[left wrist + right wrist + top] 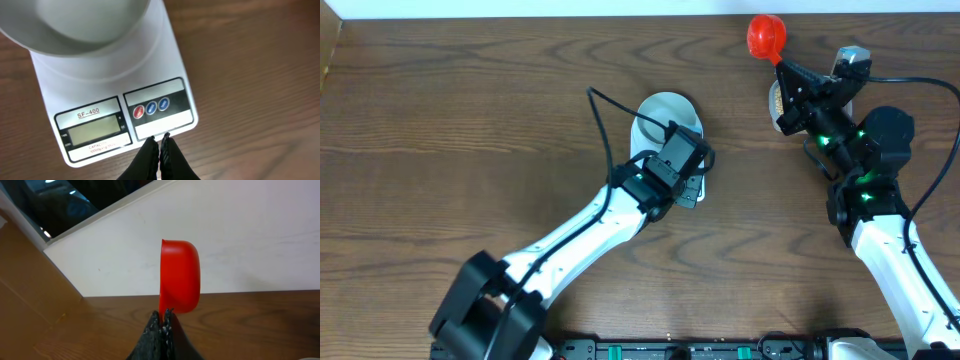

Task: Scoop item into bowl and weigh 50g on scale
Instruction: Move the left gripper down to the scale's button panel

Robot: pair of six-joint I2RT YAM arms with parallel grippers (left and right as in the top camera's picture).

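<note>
The left pincer was shut with nothing in it, its tips together just at the front edge of the scale, close below the three round buttons. The display beside them showed no digits I could read. The bowl stood on the far part of the scale, and what showed of it held no beans.

The risk on this side was the press. Closed tips that landed between buttons, or on the wrong one, would probably have left the scale off or in the wrong unit. A push that was too hard or at an angle could have slid the scale on the counter and shifted the bowl. If the bowl's weight was not zeroed out, every later reading would likely have been off.

The right pincer was clamped on the handle of a red scoop, raised near the counter's back edge. Whether the scoop held anything could not be told. The beans lay near it, well apart from the bowl and partly hidden by the arm. Over that long carry, a tilted scoop could have spilled beans onto the counter, and the left arm over the scale would likely have blocked the way.
</note>
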